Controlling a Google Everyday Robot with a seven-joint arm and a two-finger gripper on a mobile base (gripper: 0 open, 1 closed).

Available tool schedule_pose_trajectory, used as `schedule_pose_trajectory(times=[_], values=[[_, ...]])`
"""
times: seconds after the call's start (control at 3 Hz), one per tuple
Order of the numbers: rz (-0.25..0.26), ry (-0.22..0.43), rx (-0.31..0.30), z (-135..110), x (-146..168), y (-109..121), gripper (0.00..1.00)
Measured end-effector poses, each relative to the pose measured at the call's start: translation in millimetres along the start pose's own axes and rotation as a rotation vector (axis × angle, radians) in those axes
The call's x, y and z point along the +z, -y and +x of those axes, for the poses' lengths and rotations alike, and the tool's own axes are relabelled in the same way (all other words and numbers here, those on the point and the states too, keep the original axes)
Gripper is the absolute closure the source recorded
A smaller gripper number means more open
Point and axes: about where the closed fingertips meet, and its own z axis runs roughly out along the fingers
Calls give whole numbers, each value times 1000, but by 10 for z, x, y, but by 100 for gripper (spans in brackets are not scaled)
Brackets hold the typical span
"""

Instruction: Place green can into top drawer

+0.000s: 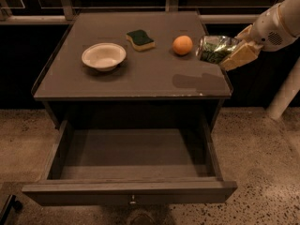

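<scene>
My gripper (229,50) is shut on the green can (213,48) and holds it on its side in the air above the right edge of the cabinet top (140,74). The can shows a green-and-white label and a silver end facing left. Its shadow falls on the top below it. The top drawer (129,191) is pulled wide open at the front of the cabinet, with its small metal knob (133,200) at the centre of the front panel. The inside of the drawer holds nothing.
On the cabinet top stand a white bowl (103,56), a green-topped yellow sponge (140,39) and an orange (182,45), which is just left of the can. A white post (285,95) stands right of the cabinet. Speckled floor surrounds the drawer.
</scene>
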Motion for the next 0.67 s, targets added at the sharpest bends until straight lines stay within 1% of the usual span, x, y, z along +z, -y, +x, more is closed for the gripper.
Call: schedule_pose_trajectory(times=[0.33, 0.67], values=[[0, -3, -5, -9, -4, -72, 100], [15, 55, -3, -64, -137, -377, 100]])
